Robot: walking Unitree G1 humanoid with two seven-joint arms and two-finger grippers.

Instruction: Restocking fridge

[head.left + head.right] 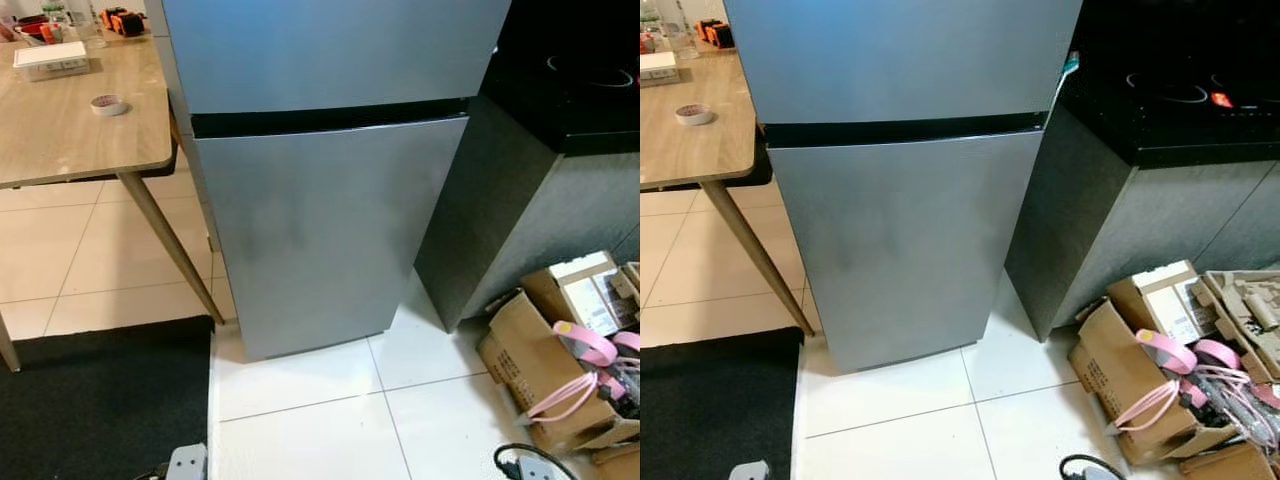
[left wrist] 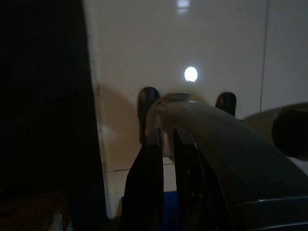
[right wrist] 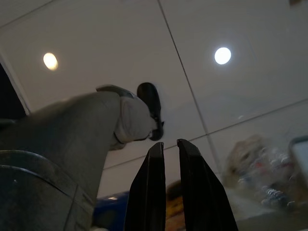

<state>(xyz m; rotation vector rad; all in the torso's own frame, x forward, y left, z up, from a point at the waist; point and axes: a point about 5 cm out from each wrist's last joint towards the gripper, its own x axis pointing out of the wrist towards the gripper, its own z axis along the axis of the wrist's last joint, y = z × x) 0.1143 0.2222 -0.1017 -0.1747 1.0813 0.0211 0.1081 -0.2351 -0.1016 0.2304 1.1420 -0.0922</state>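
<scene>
Two pincers, left pincer [image 2: 166, 139] and right pincer [image 3: 167, 151], hang low over white floor tiles [image 3: 202, 82], fingers nearly pressed together; closed fridge [image 1: 320, 180] stands ahead.

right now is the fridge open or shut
Shut. Both doors of the fridge sit flush with its front, with only the thin dark seam between the upper and lower door showing, and no interior is visible.

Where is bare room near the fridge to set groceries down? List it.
Free: white tile in front of the closed fridge, between the black mat and the boxes. Also the wooden table around the tape roll. Crowded: the table's far edge and the box corner with pink cables.
</scene>
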